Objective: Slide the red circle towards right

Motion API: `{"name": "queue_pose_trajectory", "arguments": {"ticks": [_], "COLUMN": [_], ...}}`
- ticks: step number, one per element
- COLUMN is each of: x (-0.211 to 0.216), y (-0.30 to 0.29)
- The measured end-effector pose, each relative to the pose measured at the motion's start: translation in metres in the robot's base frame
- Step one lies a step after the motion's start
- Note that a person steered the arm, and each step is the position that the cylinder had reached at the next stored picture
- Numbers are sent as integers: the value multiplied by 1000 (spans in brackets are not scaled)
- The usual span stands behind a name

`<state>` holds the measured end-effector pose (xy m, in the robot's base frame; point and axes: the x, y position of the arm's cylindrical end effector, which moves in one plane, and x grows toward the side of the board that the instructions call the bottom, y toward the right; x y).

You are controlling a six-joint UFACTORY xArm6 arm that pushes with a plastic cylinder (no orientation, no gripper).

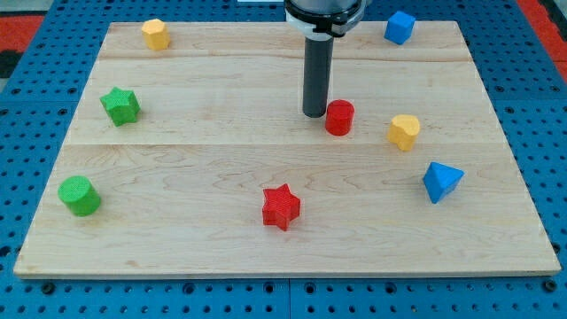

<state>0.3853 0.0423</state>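
The red circle [339, 117], a short red cylinder, stands a little right of the board's middle. My tip [314, 113] is the lower end of the dark rod that comes down from the view's top. It rests on the board just left of the red circle, touching it or nearly so. A yellow block [404, 131] lies to the right of the red circle, with a gap between them.
A red star [282, 206] lies at bottom middle, a blue block [441, 182] at the right, a blue cube [400, 27] at top right. A yellow block [155, 34] is at top left, a green star [120, 105] at left, a green cylinder [80, 196] at lower left. The wooden board [221, 177] lies on a blue perforated table.
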Motion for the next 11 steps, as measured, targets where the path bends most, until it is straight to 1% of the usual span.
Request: {"name": "queue_pose_trajectory", "arguments": {"ticks": [1, 4, 5, 6, 7, 8, 9, 10, 11], "x": [0, 0, 22, 40, 38, 26, 8, -1, -1], "y": [11, 10, -7, 1, 30, 52, 62, 62, 48]}}
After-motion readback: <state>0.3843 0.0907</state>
